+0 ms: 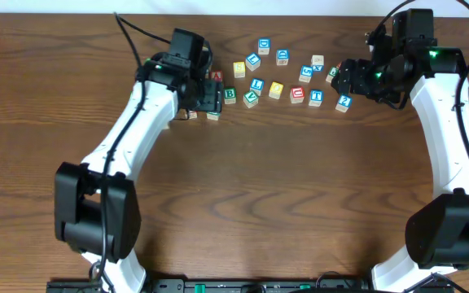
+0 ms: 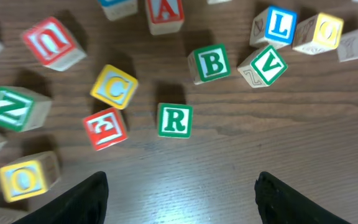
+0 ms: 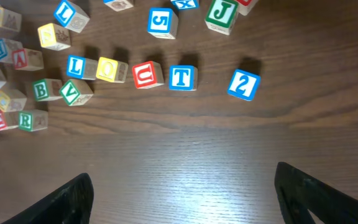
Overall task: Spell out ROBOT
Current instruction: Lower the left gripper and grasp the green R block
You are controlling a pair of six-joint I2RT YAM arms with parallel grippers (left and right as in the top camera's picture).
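Wooden letter blocks lie scattered on the brown table. In the left wrist view a green R block [image 2: 174, 120] sits just ahead of my open, empty left gripper [image 2: 182, 199], with a green B block [image 2: 211, 63] beyond it and a yellow O block [image 2: 23, 179] at the left. In the right wrist view a blue T block [image 3: 182, 77] lies ahead of my open, empty right gripper [image 3: 185, 193], next to a red U block [image 3: 145, 75]. Overhead, the left gripper [image 1: 206, 98] hovers beside the B [image 1: 230, 95], and the right gripper [image 1: 344, 77] is beside the 2.
Other blocks crowd round: yellow C [image 2: 114, 87], red E [image 2: 105, 129], green V [image 2: 267, 65], blue L [image 2: 278, 25], red A [image 2: 165, 11], blue 2 [image 3: 243, 84], blue 5 [image 3: 160, 20], green J [image 3: 221, 12]. Bare wood [image 1: 283, 187] fills the table's near half.
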